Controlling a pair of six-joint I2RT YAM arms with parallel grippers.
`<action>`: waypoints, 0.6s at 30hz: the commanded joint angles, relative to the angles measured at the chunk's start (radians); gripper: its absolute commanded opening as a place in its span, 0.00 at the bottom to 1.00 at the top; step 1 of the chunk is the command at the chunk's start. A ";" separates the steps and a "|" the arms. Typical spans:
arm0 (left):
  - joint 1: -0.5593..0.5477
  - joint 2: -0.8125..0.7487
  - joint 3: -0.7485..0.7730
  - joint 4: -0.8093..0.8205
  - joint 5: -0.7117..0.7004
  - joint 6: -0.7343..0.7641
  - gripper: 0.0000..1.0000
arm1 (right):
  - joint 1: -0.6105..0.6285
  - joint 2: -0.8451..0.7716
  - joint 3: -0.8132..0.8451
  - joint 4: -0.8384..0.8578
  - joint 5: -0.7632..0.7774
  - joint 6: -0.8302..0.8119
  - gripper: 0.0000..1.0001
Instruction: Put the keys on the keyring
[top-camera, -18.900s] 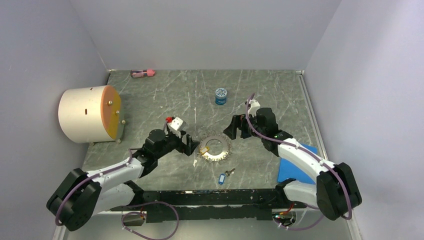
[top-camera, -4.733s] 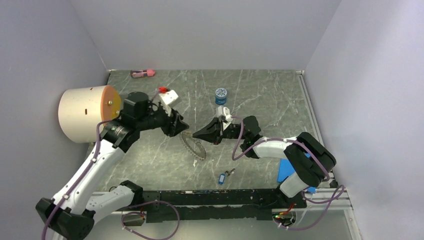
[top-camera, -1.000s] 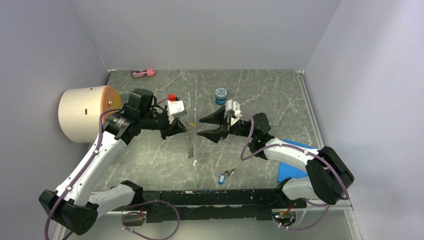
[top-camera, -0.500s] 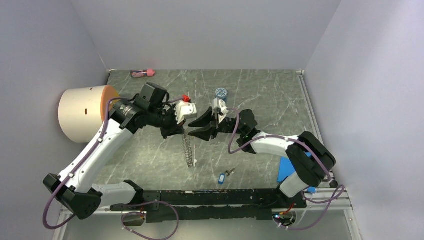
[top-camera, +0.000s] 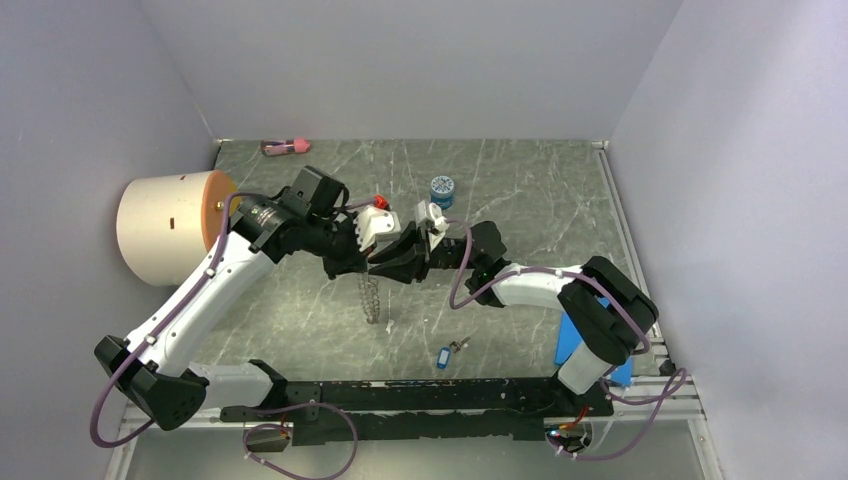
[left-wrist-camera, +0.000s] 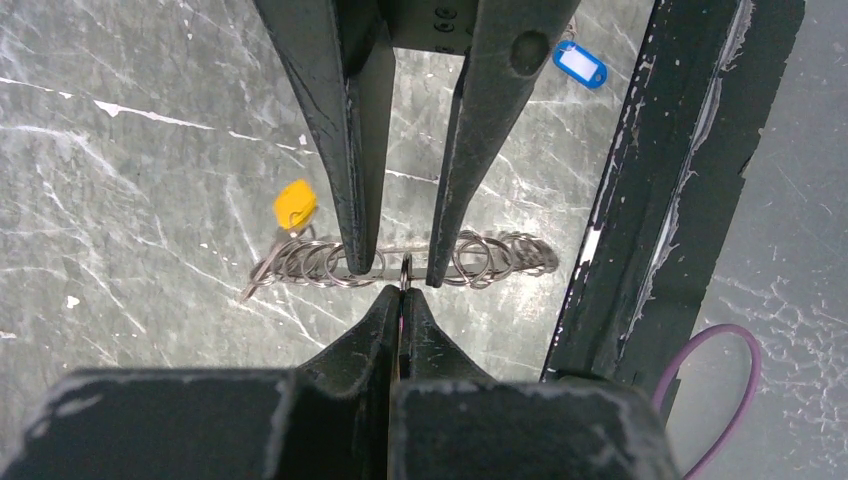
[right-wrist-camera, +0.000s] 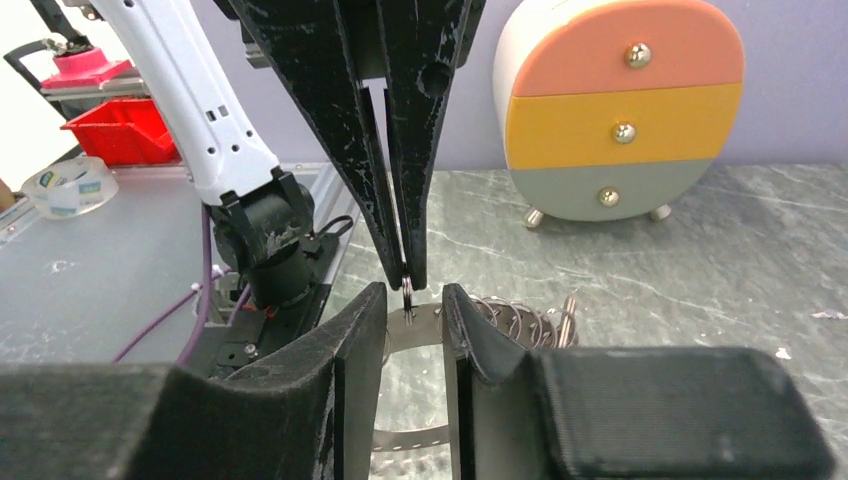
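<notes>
1. My left claw (left-wrist-camera: 400, 300) is fully closed, pinching the wire of the keyring (left-wrist-camera: 480, 258), which hangs below it.
2. My right claw (right-wrist-camera: 408, 315) stands part open. Its fingers (right-wrist-camera: 365, 325) straddle the keyring at that same pinch point, gripping nothing.
3. The yellow key (left-wrist-camera: 294, 204) sits against the keyring's coils at one end.
4. The blue key (left-wrist-camera: 580, 65) lies flat on the table (top-camera: 520, 190), well apart from the keyring.

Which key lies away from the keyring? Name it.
The blue-tagged key, alone on the table near the arms' bases; the yellow-tagged key sits at the keyring held in the left gripper.
</notes>
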 joint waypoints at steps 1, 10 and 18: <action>-0.006 -0.027 0.038 0.029 0.035 0.001 0.03 | 0.005 0.014 0.032 0.065 -0.030 0.007 0.29; -0.006 -0.042 0.016 0.075 0.062 -0.028 0.03 | 0.007 -0.003 0.028 0.060 -0.045 -0.010 0.00; 0.015 -0.155 -0.090 0.416 0.132 -0.299 0.55 | 0.001 -0.033 -0.050 0.238 0.016 0.080 0.00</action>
